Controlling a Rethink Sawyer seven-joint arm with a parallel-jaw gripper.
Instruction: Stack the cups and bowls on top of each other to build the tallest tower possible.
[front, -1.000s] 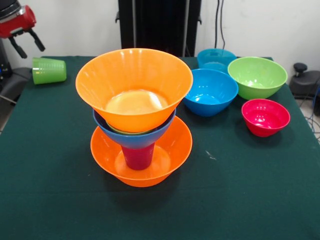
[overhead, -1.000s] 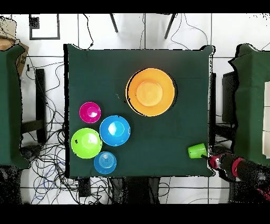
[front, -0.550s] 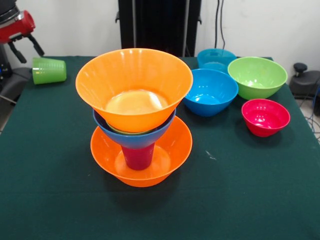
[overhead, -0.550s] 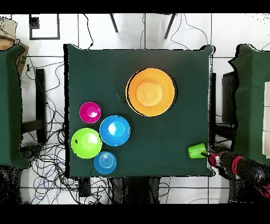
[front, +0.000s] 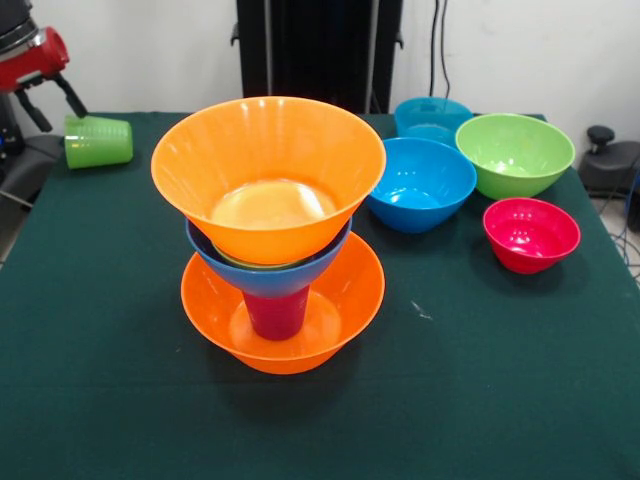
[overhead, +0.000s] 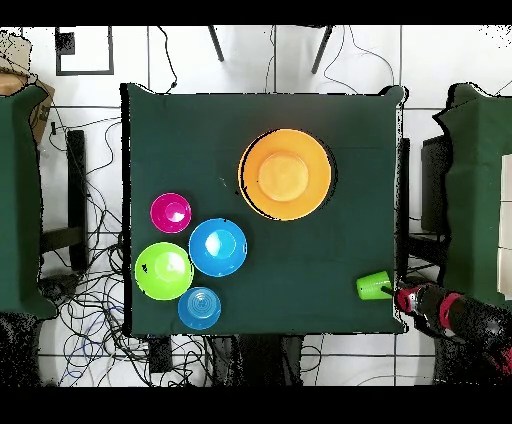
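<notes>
One gripper (front: 45, 92), prongs spread and empty, hung near the upper-left edge of the front view, leaving the green cup (front: 98, 140) on its side there. The tower (front: 270, 235) stood unchanged at centre; the cup remained unstacked, seemingly abandoned.

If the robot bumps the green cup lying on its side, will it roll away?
Probably. The green cup lies on its side at the table's corner, so a nudge could roll it. Being tapered, it would likely curve rather than go straight. It looks like thin plastic, so probably light, and the edge is close; it might drop off.
</notes>
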